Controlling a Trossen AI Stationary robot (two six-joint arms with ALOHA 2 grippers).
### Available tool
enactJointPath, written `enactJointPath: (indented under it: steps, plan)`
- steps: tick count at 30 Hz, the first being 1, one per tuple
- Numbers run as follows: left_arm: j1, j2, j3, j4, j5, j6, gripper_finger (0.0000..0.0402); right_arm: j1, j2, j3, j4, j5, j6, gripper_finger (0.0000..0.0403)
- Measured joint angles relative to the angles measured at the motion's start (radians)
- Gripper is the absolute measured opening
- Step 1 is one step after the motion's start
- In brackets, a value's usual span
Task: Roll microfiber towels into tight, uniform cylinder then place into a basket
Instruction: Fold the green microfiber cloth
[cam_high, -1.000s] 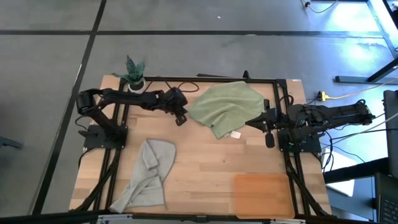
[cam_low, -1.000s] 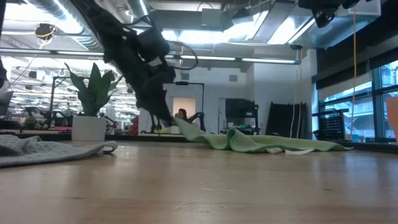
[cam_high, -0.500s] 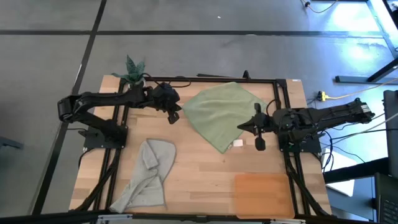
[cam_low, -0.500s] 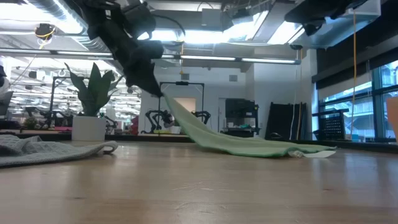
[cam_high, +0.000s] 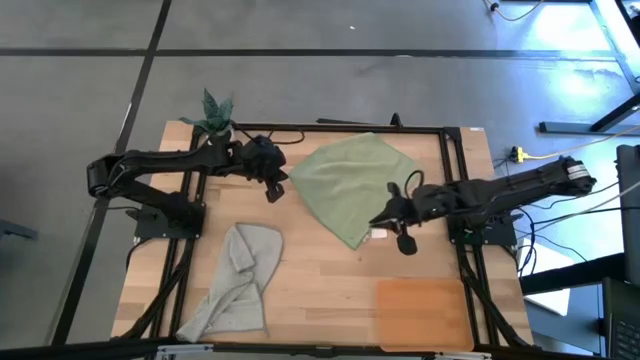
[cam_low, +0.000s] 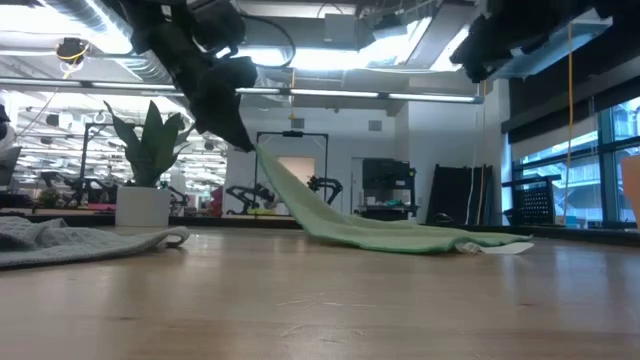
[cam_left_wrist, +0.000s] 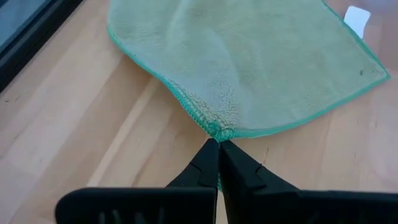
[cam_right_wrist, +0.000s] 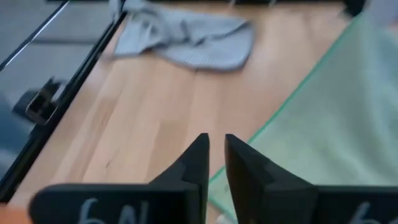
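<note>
The green towel (cam_high: 352, 190) serves as the landmark: it lies spread over the far middle of the pale wood surface (cam_high: 320, 270), with one corner lifted off the wood.

The left tool (cam_high: 277, 187) sits at the towel's left corner, fingers pressed together on the hemmed edge. In the left wrist view the two dark fingers (cam_left_wrist: 208, 165) meet on the corner of the green towel (cam_left_wrist: 249, 68), and the cloth fans away from them toward its small white tag (cam_left_wrist: 356, 18). In the low view this corner hangs raised from the left tool (cam_low: 235, 125), and the green towel (cam_low: 370, 228) slopes down from there to lie flat on the surface.

The right tool (cam_high: 392, 222) hovers at the towel's near right edge, just beside the white tag (cam_high: 379, 234). Its fingers (cam_right_wrist: 193, 162) stand narrowly apart with a thin gap between them and nothing held; the green hem (cam_right_wrist: 292, 99) runs just ahead of them.

The grey towel (cam_high: 235, 280) lies crumpled well to the near left of the green towel, apart from it. The basket (cam_high: 422, 314) rests at the near right, beyond the green towel's nearest point, with no cloth in it. A small potted plant (cam_high: 214, 116) stands past the green towel's far left side.
</note>
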Motion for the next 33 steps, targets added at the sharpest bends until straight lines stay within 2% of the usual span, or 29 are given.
enactJointPath:
  steps: [3,8,13,20,28,33]
  plan:
    - [0.000,0.000,0.000,0.000,0.000,0.000,0.0000,0.000,0.068,0.000,0.001,-0.043,-0.013,0.0077]
    - [0.000,0.000,0.000,0.000,0.003,0.000,0.0000,0.001,0.191,0.000,0.003,-0.043,-0.088,0.0093]
    - [0.000,0.000,0.000,-0.001,0.009,0.000,0.0000,0.001,0.319,0.000,0.017,-0.045,-0.166,0.0094]
    - [0.000,0.000,0.000,-0.021,0.010,0.000,0.0000,0.002,0.465,0.000,0.157,-0.059,-0.279,0.0094]
    - [0.000,0.000,0.000,-0.024,0.011,0.000,0.0000,0.002,0.578,0.000,0.186,-0.058,-0.317,0.0094]
    - [0.000,0.000,0.000,-0.024,0.011,0.000,0.0000,0.002,0.626,0.000,0.188,-0.016,-0.316,0.0094]
